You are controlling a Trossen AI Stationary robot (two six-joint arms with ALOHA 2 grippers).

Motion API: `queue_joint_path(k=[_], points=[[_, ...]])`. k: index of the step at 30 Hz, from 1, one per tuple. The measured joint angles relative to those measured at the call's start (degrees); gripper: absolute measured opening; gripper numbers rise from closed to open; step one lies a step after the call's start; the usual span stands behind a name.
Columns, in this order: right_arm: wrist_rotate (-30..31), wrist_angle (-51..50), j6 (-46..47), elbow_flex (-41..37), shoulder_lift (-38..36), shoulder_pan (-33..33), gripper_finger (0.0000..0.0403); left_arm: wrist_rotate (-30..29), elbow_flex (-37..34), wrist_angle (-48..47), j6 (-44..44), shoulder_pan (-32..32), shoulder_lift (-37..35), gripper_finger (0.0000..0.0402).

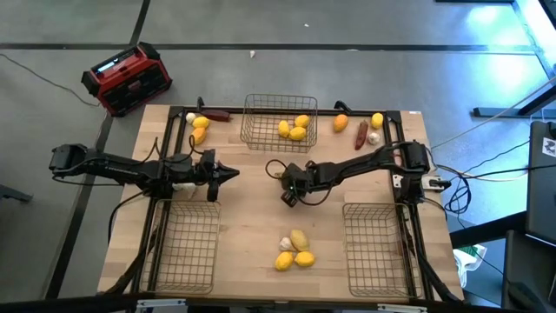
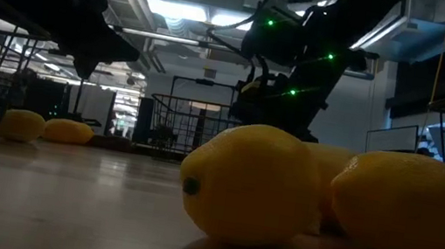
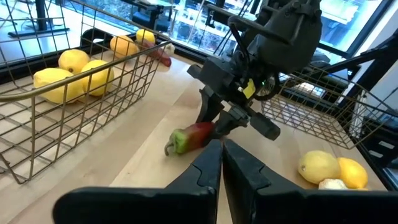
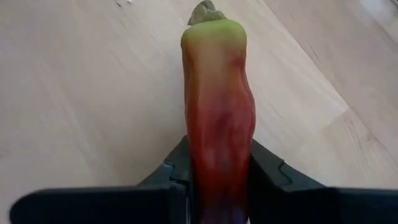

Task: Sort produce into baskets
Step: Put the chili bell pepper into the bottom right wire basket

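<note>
My right gripper (image 1: 288, 184) is over the table's middle, shut on a red chili with a green stem end (image 4: 216, 93), which also shows in the left wrist view (image 3: 189, 138). My left gripper (image 1: 230, 174) is shut and empty, left of centre, pointing at the right gripper; its fingers show in its own wrist view (image 3: 222, 158). A wire basket (image 1: 278, 122) at the far middle holds three lemons. Two more wire baskets stand near left (image 1: 187, 248) and near right (image 1: 378, 252). Lemons and a garlic bulb (image 1: 295, 250) lie on the table at the near middle. My right gripper pinches the chili's red end (image 4: 217, 168) between its two fingers (image 4: 264, 168). The chili lies along the fingers and sticks out ahead of them, green stem end foremost. The fingers slant down from the table's right. The chili is low over the wood; whether it touches, I cannot tell.
At the far left lie lemons (image 1: 200, 128), a chili (image 1: 217, 115) and a garlic bulb (image 1: 190, 117). At the far right lie an orange fruit (image 1: 340, 123), a chili (image 1: 361, 135), a lemon (image 1: 377, 120) and garlic (image 1: 373, 136). A red-and-black box (image 1: 129, 78) stands on the floor.
</note>
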Motion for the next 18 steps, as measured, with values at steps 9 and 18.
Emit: queue_joint_path(k=[9,18], points=[[-3.5,-2.7,-0.2,0.0,-7.0,0.4,0.0096,0.0,0.0,0.0,0.0,0.0,0.0,0.0013],[-3.5,-13.7,1.7,0.0,-17.3,2.8,0.0096,0.0,0.0,-0.2,0.0,0.0,0.0,0.0013]])
